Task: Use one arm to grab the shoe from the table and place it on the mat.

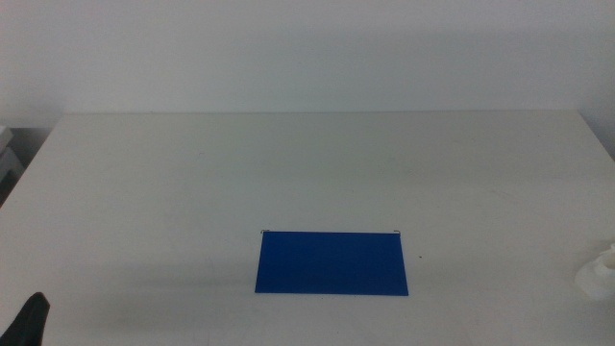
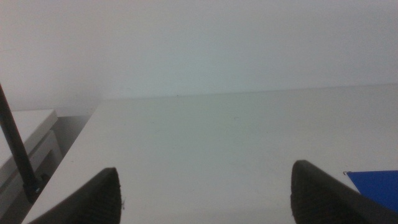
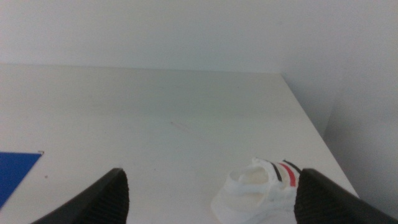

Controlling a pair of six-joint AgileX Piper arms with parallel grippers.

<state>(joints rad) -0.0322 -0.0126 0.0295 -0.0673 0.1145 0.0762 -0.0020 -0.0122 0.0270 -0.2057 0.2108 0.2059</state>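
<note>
The white shoe [image 1: 600,273] with black and red straps lies on the white table [image 1: 192,173] at the far right edge of the middle view. In the right wrist view the shoe [image 3: 261,190] lies just ahead of my right gripper [image 3: 212,177], between its open, empty jaws and nearer the right jaw. The blue mat [image 1: 332,261] lies flat at the front centre of the table with nothing on it. My left gripper [image 2: 205,169] is open and empty, and shows only as a dark tip [image 1: 34,322] at the bottom left.
A corner of the mat shows in the left wrist view [image 2: 376,186] and in the right wrist view [image 3: 15,171]. The table's right edge [image 3: 311,118] runs close beside the shoe. A white wall stands behind the table.
</note>
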